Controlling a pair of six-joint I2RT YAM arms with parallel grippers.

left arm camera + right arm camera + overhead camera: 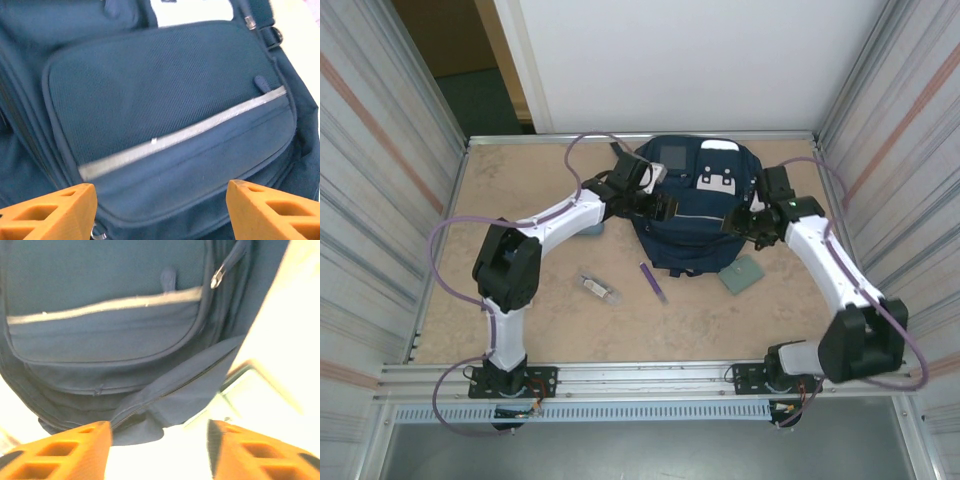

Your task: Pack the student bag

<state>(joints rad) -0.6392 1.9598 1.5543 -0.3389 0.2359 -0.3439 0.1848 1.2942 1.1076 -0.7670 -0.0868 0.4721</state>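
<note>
Beige tabletop (620, 340), corrugated walls (380, 150); student bag (695, 210); left gripper (161, 200), right gripper (159, 440) spread, empty.

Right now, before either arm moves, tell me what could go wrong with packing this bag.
1. The left gripper and right gripper stand open at the student bag, holding nothing; its limp fabric could slump or slide when gripped.
2. The purple pen lies close to the bag's near edge; a sweeping arm could knock it away.
3. The teal pad lies close to the right arm and could get shoved.
</note>
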